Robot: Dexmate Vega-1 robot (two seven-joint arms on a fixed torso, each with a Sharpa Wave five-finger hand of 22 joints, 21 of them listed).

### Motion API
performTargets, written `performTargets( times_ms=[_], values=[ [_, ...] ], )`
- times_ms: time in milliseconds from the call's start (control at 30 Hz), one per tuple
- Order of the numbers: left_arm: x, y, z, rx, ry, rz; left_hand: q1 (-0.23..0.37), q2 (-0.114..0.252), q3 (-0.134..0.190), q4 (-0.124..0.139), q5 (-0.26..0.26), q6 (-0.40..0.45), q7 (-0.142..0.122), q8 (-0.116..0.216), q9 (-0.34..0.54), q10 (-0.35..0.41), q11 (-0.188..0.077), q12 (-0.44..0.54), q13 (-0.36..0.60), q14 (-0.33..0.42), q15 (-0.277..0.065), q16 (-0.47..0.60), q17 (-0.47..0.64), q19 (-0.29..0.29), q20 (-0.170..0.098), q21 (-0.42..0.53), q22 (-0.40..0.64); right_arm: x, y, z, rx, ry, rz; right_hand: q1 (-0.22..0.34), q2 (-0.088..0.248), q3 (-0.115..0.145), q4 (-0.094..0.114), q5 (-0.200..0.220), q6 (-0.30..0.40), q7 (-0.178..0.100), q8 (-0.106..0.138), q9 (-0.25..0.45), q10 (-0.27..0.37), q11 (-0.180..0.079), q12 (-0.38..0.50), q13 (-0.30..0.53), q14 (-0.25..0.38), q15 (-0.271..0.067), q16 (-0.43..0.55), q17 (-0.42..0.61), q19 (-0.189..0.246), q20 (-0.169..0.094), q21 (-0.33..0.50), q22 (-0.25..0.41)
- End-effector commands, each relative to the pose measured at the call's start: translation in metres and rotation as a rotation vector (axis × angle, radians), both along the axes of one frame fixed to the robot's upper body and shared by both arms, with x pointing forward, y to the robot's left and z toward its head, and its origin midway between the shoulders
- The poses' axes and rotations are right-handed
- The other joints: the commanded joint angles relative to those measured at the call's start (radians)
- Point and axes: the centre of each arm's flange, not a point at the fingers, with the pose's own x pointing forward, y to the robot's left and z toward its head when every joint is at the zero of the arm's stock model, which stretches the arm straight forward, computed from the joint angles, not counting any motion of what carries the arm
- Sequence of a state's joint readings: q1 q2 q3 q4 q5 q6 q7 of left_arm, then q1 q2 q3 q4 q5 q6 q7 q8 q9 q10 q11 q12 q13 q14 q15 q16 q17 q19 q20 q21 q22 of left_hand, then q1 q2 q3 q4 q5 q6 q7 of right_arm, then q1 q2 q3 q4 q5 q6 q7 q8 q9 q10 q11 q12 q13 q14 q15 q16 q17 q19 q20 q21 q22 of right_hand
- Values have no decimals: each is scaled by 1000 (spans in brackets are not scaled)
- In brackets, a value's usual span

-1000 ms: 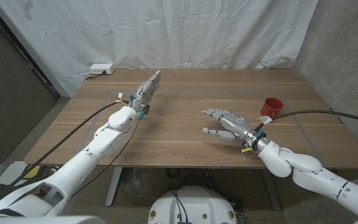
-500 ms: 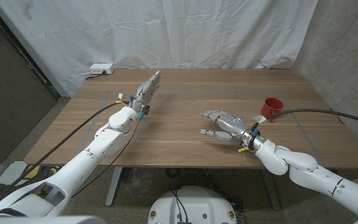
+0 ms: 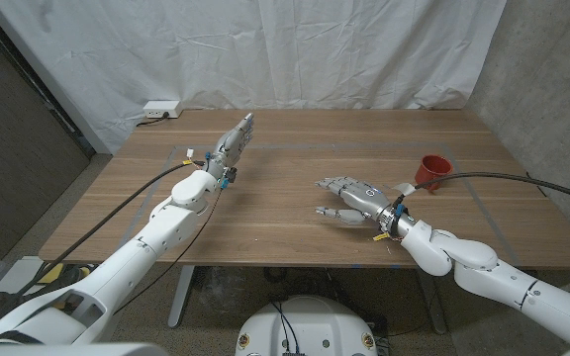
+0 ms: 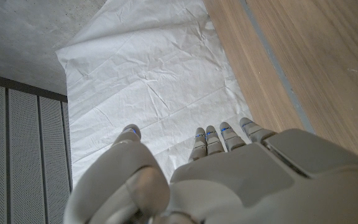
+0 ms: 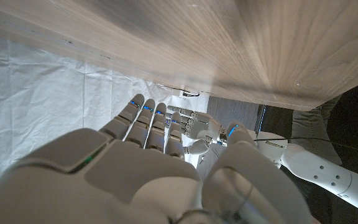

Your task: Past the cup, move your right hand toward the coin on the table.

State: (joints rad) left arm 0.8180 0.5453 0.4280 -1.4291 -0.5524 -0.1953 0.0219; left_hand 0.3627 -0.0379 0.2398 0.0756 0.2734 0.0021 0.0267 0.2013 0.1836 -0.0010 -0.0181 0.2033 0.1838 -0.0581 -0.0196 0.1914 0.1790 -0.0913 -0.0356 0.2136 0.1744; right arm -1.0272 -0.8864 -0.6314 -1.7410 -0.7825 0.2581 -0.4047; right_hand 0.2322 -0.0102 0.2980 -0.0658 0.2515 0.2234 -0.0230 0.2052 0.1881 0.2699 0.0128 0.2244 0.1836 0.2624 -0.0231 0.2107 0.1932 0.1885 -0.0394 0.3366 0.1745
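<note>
While the right hand [image 3: 349, 198] hovers low over the wooden desk [image 3: 285, 222], in front of the middle and a little toward the right edge, its fingers [image 3: 327, 183] are stretched out and spread apart, pointing toward the left side of the desk, and it holds nothing. In the right wrist view the same hand [image 5: 135, 174] shows its palm side, with the fingers straight and the thumb standing apart from them. The red cup [image 3: 431, 171] stands upright near the right edge of the desk, behind the right forearm and well apart from the fingertips. The coin cannot be made out on the desk surface in the head view; it is too small to tell where it lies.

The left hand [image 3: 234, 141] is raised above the left part of the desk, toward the back edge, with its fingers straight, close together and pointing to the back of the desk; it grips nothing. In the left wrist view this hand [image 4: 229, 180] is seen from behind, fingers extended toward the white curtain [image 4: 148, 81]. A white power strip [image 3: 161, 109] lies on the desk near its back left corner
</note>
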Motion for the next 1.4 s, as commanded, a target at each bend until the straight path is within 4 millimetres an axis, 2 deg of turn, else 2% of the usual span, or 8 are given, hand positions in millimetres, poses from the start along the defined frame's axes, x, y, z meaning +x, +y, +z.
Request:
performTargets(
  times_ms=[33, 200, 333, 467, 700, 1400],
  values=[
    [3, 4, 0, -2, 2, -3, 4, 8, -1, -2, -3, 4, 1, -5, 2, 4, 0, -1, 4, -4, 3, -4, 4, 1, -45, -6, 4, 5, 3, -1, -19, 18, -21, -2, 7, -3, -3, 2, 6, 0, 2, 5, 13, -1, 4, 4, 6, 3, 0, 1, 14, -1, -3, 4],
    [4, 5, 0, -1, 1, -3, 4, 9, -2, -2, -3, 4, 0, -5, 2, 3, 0, -1, 4, -3, 4, -4, 4, 0, -43, -7, 4, 7, 4, -2, -23, 33, -27, -2, 8, -3, -3, 2, 6, 0, 2, 5, 17, -2, 5, 4, 13, 0, 1, 1, 23, 2, -3, 4],
    [4, 6, 1, -1, 1, -2, 4, 9, -2, -2, -3, 4, 0, -5, 2, 2, -1, -1, 4, -4, 4, -4, 4, 0, -42, -7, 4, 8, 4, -2, -20, 42, -29, -2, 8, -4, -6, 2, 6, 1, 0, 5, 25, 1, 7, 5, 21, 1, 1, 1, 78, 20, 9, 3],
    [4, 7, 1, -2, 2, -2, 4, 9, -2, -2, -3, 4, 0, -5, 2, 3, -2, -1, 4, -5, 4, -4, 4, 0, -42, -7, 5, 9, 4, -2, -18, 43, -26, 0, 7, -4, -9, 2, 11, 4, 1, 5, 37, 3, 10, 5, 37, 2, 3, 0, 115, 31, 15, 3],
    [4, 8, 1, 0, 0, 0, 4, 10, -3, -2, -3, 4, -1, -5, 2, 3, -2, -1, 4, -5, 5, -4, 4, 0, -41, -8, 5, 10, 3, -3, -6, 40, -19, 6, 6, -3, -18, 1, 61, -18, 17, 8, 71, 2, 18, 6, 79, -15, 9, -1, 208, 31, 31, 3],
    [3, 10, 2, -4, 1, 2, 5, 11, -6, -2, -4, 6, 0, -5, 2, 3, -4, -1, 4, -7, 6, -5, 4, -1, -37, -10, 5, 15, -5, -10, -26, 37, -67, 12, 6, -2, -24, 1, 70, -25, 17, 9, 88, -8, 22, 6, 90, -18, 7, -1, 209, 33, 21, 3]
  ],
)
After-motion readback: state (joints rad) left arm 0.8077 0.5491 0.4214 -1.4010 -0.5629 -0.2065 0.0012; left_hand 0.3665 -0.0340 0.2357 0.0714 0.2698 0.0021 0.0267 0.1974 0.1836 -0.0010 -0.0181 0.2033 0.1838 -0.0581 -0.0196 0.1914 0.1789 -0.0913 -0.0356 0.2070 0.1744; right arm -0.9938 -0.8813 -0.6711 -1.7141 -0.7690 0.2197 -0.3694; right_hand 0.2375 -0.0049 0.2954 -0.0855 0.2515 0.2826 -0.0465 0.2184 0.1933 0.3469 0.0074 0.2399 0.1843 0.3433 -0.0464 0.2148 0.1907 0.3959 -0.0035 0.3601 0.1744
